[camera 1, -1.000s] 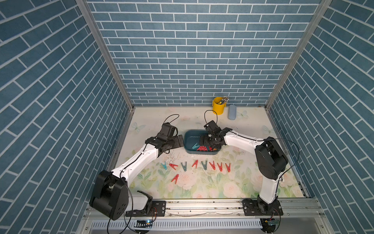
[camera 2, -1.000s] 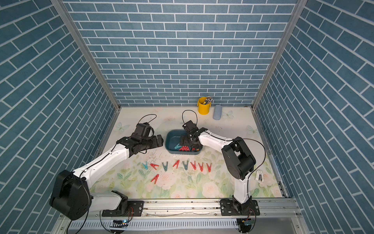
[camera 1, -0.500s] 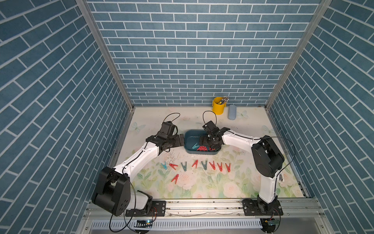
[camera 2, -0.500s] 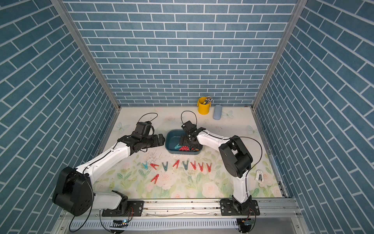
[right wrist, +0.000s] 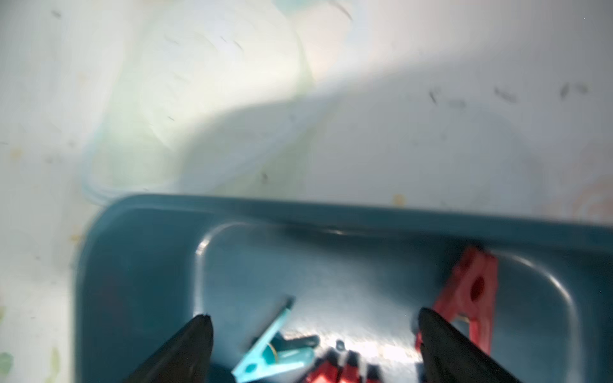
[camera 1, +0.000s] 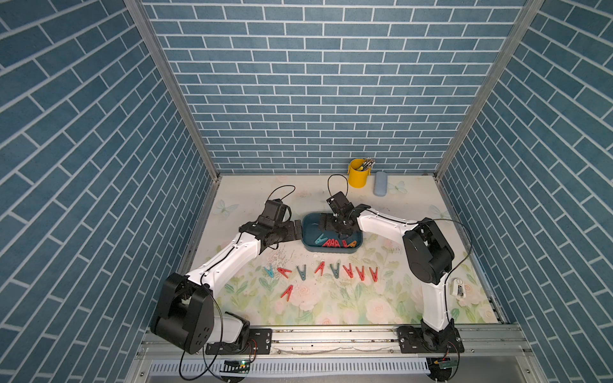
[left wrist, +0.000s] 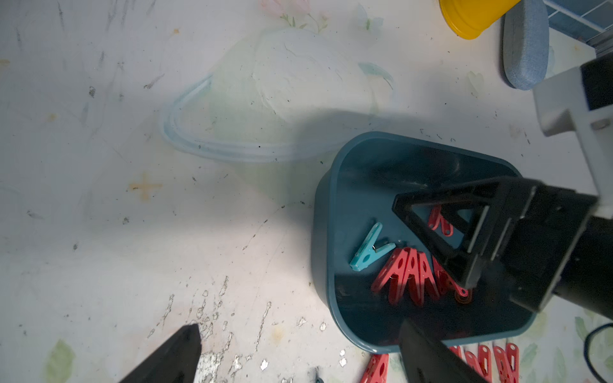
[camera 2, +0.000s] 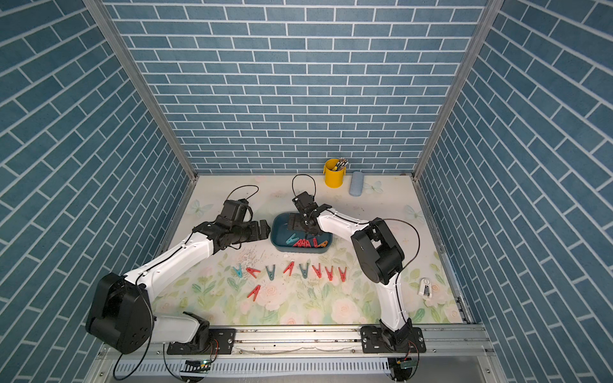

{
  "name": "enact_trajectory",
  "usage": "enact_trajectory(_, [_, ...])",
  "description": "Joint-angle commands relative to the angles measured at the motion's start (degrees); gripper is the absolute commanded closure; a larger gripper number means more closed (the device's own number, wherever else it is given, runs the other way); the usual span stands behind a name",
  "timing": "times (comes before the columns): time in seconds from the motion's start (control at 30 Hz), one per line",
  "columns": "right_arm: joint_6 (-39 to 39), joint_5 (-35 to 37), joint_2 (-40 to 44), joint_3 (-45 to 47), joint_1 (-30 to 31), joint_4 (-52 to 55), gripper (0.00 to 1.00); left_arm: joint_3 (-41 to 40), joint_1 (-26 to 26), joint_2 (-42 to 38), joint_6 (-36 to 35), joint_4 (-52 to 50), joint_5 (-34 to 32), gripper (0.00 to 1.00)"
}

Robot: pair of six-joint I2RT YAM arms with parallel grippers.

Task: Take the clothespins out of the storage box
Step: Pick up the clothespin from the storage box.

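Over the last second the right arm had swung its elbow a little leftward, carrying the right gripper (camera 1: 335,228) further over the storage box (camera 1: 331,251). The left arm had barely shifted. The right gripper's jaws stood spread wide and empty, tips down inside the box above the remaining pile, probably so they could drop around a single pin. The left gripper (camera 1: 296,233), also spread and holding nothing, hovered just beside the box's left end, perhaps to steady it. Whether it touched the wall could not be told.

The box sat mid-table. Inside, a teal clothespin (left wrist: 370,249) lay flat to the left of a tight cluster of red clothespins (left wrist: 411,275) packed against the near wall. Another red one stood propped apart from them under the right gripper.

Nine clothespins (camera 1: 335,270) lay out on the floral mat (camera 1: 381,308) nearer the robot, eight in a row and one apart. Roughly half the job seemed done.
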State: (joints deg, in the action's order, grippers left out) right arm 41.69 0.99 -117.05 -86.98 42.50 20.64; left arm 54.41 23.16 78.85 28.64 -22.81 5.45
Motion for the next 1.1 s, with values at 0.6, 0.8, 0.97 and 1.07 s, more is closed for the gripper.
enact_trajectory(0.6, [-2.1, 9.4, 6.0, 5.6, -0.4, 8.5, 0.62, -0.4, -0.4, -1.1, -1.4, 5.1, 10.2, 0.00])
enact_trajectory(0.8, [-2.4, 9.6, 4.9, 5.9, -0.9, 10.2, 0.75, -1.3, -0.4, -1.8, -0.5, 5.7, 10.8, 0.00])
enact_trajectory(0.97, [-3.0, 10.0, 4.2, 6.3, -1.7, 10.1, 0.80, -2.0, -0.4, -2.6, 0.1, 5.9, 10.7, 0.00])
enact_trajectory(1.07, [-3.4, 9.7, 3.2, 6.2, -2.2, 10.3, 0.80, -2.3, -0.4, -3.0, 0.3, 5.8, 10.6, 0.01])
